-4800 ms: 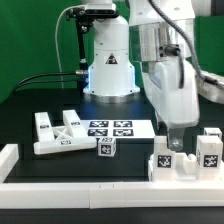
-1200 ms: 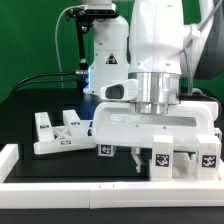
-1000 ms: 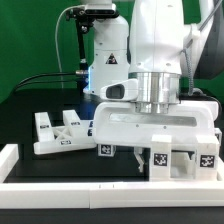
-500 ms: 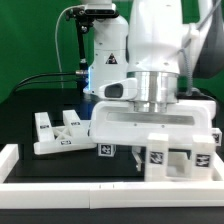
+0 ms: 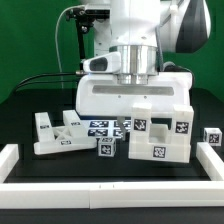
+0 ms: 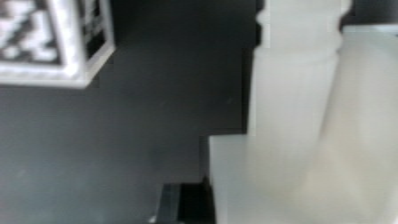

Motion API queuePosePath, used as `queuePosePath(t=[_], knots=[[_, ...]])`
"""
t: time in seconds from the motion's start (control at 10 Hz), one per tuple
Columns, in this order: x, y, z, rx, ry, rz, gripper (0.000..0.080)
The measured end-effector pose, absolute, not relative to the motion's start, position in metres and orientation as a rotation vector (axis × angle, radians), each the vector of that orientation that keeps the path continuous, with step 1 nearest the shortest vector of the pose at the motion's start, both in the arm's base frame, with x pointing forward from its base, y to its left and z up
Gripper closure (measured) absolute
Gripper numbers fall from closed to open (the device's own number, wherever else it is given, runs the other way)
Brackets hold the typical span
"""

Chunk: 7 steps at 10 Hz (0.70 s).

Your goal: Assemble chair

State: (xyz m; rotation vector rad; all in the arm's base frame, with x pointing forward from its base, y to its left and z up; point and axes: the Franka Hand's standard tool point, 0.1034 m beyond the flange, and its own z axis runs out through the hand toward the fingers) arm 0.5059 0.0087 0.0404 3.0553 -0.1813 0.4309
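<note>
While the exterior view takes in the whole chair piece (image 5: 156, 136), directly under the claw (image 5: 150, 112) and partly hiding its fingers, the wrist view gives only a blurred white upright wall (image 6: 294, 100) and a tagged block (image 6: 45, 40) beside it above the dark counter (image 6: 143, 130). Clenched, the claw seems to grip the chair piece, whose long axis runs across the exterior view, tagged faces toward that camera. A small cube (image 5: 105, 148) sits lower, to the exterior view's left.

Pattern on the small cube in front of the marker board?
A black-and-white square tag on the white cube; clearest in the exterior view.
</note>
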Motion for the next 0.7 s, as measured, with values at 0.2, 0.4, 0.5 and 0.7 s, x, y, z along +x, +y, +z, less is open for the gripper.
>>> queuePosePath(t=[0.2, 0.4, 0.5, 0.7], knots=[[0.508, 0.005, 0.042, 3.014, -0.169, 0.518, 0.0770], [0.506, 0.004, 0.070, 2.987, -0.127, 0.628, 0.0770], [0.508, 0.003, 0.093, 3.014, -0.124, 0.630, 0.0770], [0.512, 0.006, 0.104, 3.078, -0.154, 0.545, 0.0770]])
